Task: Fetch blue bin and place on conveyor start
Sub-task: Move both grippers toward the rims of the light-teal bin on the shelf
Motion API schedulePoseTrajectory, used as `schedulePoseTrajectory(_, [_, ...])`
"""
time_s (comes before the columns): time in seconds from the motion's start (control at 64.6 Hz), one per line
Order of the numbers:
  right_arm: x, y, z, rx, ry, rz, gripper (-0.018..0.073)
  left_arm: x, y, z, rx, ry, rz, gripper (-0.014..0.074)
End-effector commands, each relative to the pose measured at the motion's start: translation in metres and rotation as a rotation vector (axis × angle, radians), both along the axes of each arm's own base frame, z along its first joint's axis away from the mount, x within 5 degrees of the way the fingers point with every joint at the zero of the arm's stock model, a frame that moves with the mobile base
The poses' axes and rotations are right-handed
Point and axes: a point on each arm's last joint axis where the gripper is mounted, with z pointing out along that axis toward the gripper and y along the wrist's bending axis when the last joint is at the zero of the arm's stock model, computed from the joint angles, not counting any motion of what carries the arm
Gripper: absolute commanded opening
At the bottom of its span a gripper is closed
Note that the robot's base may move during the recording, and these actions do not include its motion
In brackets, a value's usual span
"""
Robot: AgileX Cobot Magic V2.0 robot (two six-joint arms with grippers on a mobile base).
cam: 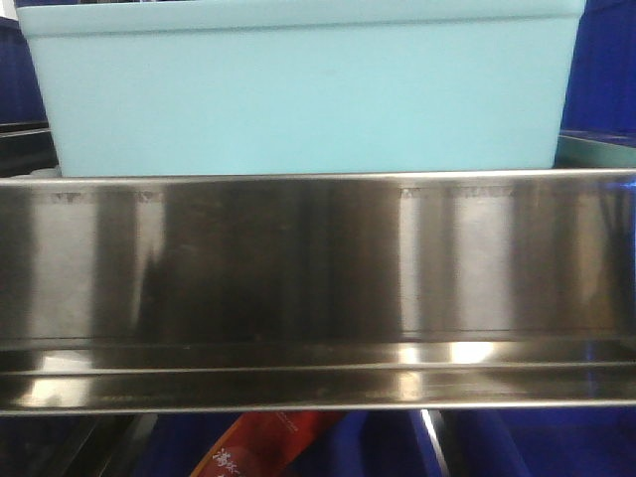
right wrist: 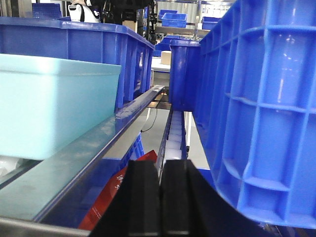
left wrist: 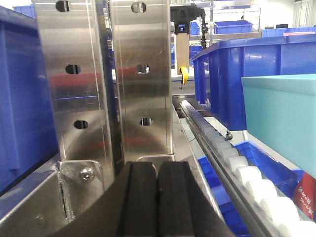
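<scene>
Our left gripper (left wrist: 158,170) has its two black pads pressed together with nothing between them, and the right gripper (right wrist: 160,168) is closed the same way. Neither touches anything.

There is one blue bin (cam: 298,89). It is pale aqua, and it stands on the steel shelf (cam: 318,268) just behind the shelf's shiny front lip. It lies to the right of the left gripper (left wrist: 281,118) and to the left of the right one (right wrist: 54,108) — so it sits between the two.

Straight ahead of the left gripper rise two perforated steel uprights (left wrist: 74,84), side by side. Beside them one track of white rollers (left wrist: 247,177) runs away from us.

We see several dark blue crates in the right wrist view, among them one behind the bin (right wrist: 89,44) and one close on the right (right wrist: 266,108), hemming that gripper in.

Below the shelf lies one red package (cam: 268,447) — we think a printed pouch, though the view is blurred.
</scene>
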Motion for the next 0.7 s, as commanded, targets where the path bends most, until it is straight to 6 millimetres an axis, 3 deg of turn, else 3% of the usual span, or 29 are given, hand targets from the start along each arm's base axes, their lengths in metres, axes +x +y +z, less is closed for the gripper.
schedulePoseTrajectory(0.0, [-0.0004,-0.0002,0.0018,0.006,-0.022,-0.003,-0.0165,-0.0007,-0.0003,0.003,-0.003,-0.025,-0.005,-0.0111])
schedulePoseTrajectory(0.681, [-0.0004,-0.0002,0.0018,0.006,-0.022,-0.003,-0.0165,-0.0007,-0.0003,0.0032,-0.003,-0.027,-0.005,-0.0111])
